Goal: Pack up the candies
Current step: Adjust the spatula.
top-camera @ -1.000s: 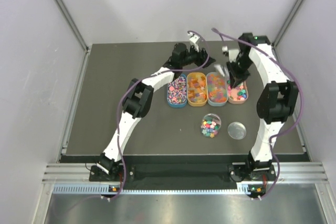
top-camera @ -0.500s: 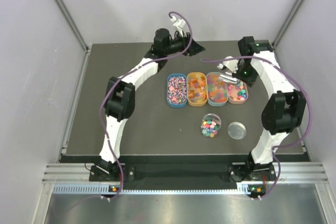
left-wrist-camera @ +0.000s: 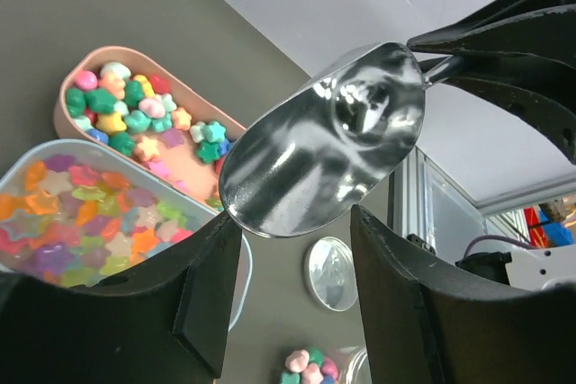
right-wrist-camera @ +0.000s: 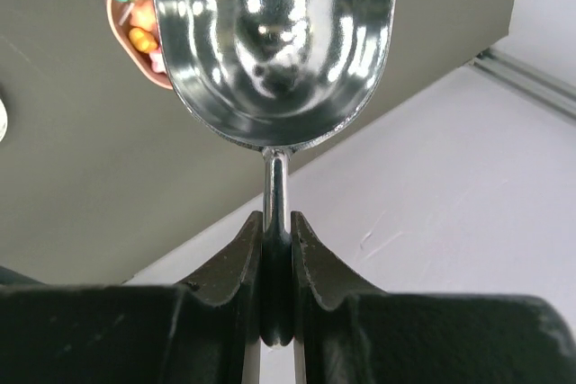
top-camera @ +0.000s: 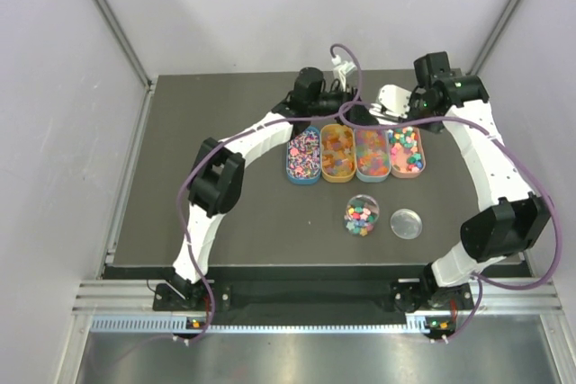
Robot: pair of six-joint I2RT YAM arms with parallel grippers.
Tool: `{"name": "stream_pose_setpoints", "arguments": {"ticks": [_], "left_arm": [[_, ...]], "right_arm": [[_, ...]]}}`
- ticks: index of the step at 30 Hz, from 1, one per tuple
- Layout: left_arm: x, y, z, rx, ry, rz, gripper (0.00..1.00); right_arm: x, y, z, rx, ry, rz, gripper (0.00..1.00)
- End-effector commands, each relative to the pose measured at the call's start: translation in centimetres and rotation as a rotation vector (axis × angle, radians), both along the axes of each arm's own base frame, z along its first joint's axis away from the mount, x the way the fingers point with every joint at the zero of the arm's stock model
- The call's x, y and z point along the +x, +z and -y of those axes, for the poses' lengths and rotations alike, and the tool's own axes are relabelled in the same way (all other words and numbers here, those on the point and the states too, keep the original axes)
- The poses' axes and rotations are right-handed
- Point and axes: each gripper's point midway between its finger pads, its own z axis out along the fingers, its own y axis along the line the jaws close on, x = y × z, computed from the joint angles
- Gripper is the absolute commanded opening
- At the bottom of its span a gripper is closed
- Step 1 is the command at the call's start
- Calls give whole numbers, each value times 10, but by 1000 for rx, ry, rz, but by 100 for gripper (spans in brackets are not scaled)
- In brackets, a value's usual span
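Mostly, the candies (top-camera: pixel 356 152) lie in 4 oval trays (top-camera: pixel 303 182) set side by side, each tray's long axis running from the near edge of the table (top-camera: pixel 225 204) toward its far edge. More fill the open jar (top-camera: pixel 346 214) just nearer, its lid (top-camera: pixel 407 223) beside it toward the right edge. Bare table spreads toward the left edge. Over the trays' far ends, the right gripper (right-wrist-camera: pixel 277 240) pinches the handle of the scoop (right-wrist-camera: pixel 274 42), whose bowl points left. The left gripper (left-wrist-camera: pixel 292 222) grips that bowl by its sides.
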Motion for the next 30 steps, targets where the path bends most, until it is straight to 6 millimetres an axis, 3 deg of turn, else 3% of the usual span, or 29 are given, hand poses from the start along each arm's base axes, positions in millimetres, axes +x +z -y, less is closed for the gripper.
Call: {"name": "stream_pose_setpoints", "arguments": {"ticks": [1, 11, 14, 18, 19, 20, 22, 26, 30], "left_arm": [[-3, 3, 9, -12, -22, 51, 56], [1, -30, 17, 36, -9, 40, 56], [1, -28, 17, 31, -13, 43, 56], [0, 1, 10, -2, -9, 65, 61], [0, 11, 6, -13, -9, 85, 64], [-2, 30, 0, -30, -6, 123, 65], [9, 45, -17, -34, 34, 160, 65], [38, 39, -48, -19, 110, 139, 65], [59, 27, -65, -10, 156, 138, 64]], "right_arm": [[-3, 27, -13, 40, 29, 77, 0], [-28, 52, -22, 46, 86, 138, 0], [-34, 51, -24, 50, 84, 125, 0], [-42, 29, -24, 67, 28, 43, 0], [-54, 18, -23, 68, 14, -30, 0], [-57, 7, -26, 85, -24, -90, 0], [-67, -9, -31, 119, -103, -209, 0], [-59, -20, -36, 125, -179, -238, 0], [-54, -43, -40, 117, -265, -304, 0]]}}
